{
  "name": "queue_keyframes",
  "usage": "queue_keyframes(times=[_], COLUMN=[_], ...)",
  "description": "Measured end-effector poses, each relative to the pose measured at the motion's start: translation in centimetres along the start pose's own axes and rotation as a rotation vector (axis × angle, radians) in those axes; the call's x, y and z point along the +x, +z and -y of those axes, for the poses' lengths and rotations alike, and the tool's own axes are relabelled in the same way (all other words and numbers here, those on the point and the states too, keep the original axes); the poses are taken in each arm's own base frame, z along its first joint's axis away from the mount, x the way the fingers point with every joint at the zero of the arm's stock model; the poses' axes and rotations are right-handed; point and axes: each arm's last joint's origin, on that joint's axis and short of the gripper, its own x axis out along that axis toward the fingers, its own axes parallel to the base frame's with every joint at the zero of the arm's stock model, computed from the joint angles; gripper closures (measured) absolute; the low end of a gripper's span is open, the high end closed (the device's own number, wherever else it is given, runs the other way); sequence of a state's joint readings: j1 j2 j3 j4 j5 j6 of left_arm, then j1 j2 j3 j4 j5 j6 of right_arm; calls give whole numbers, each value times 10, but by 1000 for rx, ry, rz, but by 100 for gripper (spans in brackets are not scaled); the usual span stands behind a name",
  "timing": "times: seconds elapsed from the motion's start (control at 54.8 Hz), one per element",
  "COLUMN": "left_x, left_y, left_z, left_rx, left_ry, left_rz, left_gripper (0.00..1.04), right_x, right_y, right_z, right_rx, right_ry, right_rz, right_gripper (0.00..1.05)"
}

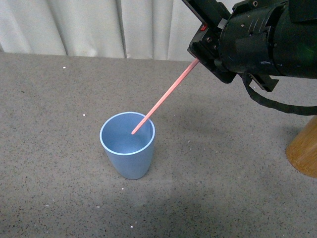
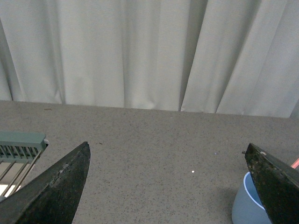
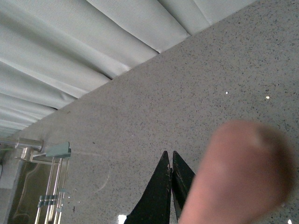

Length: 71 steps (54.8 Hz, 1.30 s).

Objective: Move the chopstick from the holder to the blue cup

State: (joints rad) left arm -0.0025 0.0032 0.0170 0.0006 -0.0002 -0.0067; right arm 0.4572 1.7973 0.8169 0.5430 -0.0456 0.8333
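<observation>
The light blue cup (image 1: 130,166) stands upright on the speckled grey table. The salmon-pink chopstick (image 1: 166,96) slants down from my right gripper (image 1: 199,55), which is shut on its upper end. Its lower tip sits just inside the cup's mouth, above the rim. In the right wrist view the jaws (image 3: 169,157) are pressed together and the chopstick (image 3: 236,175) is a big pink blur close to the lens. The wooden holder (image 1: 304,148) stands at the right edge, partly cut off. My left gripper (image 2: 168,186) is open and empty, with the cup (image 2: 245,209) beside one finger (image 2: 275,184).
Pale curtains (image 1: 89,25) hang behind the table's far edge. A green-grey wire rack (image 2: 18,154) sits off to the left of the cup, and it also shows in the right wrist view as a metal rack (image 3: 46,186). Small white crumbs dot the table.
</observation>
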Motion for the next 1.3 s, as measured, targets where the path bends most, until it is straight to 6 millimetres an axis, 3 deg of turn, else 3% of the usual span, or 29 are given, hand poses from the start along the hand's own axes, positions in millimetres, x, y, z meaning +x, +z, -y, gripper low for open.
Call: queue_keyframes(times=[0.055, 0.146, 0.347, 0.548, 0.657, 0.767, 0.822, 0.949, 1.077, 1.205, 1.296], left_x=[0, 0, 0, 0, 0, 0, 0, 0, 0, 0, 0], left_y=[0, 0, 0, 0, 0, 0, 0, 0, 0, 0, 0], left_z=[0, 0, 0, 0, 0, 0, 0, 0, 0, 0, 0], left_rx=[0, 0, 0, 0, 0, 0, 0, 0, 0, 0, 0], left_ry=[0, 0, 0, 0, -2, 2, 2, -1, 0, -1, 0], left_rz=[0, 0, 0, 0, 0, 0, 0, 0, 0, 0, 0], left_gripper=[7, 7, 7, 7, 7, 7, 7, 7, 7, 7, 7], right_x=[1, 1, 1, -7, -24, -68, -93, -129, -180, -224, -240], right_y=[0, -1, -2, 5, 6, 7, 9, 1, -15, -31, -39], right_z=[-1, -3, -7, -6, 9, 37, 46, 64, 94, 102, 98], right_rx=[-17, -36, -62, -85, -302, -544, -607, -677, -699, -687, -698], right_ry=[-17, -10, -16, -95, -167, -226, -248, -272, -293, -322, -299], right_rz=[3, -2, 15, 107, 434, 583, 609, 592, 523, 510, 556], right_gripper=[104, 92, 46, 10, 25, 44, 55, 75, 104, 104, 104])
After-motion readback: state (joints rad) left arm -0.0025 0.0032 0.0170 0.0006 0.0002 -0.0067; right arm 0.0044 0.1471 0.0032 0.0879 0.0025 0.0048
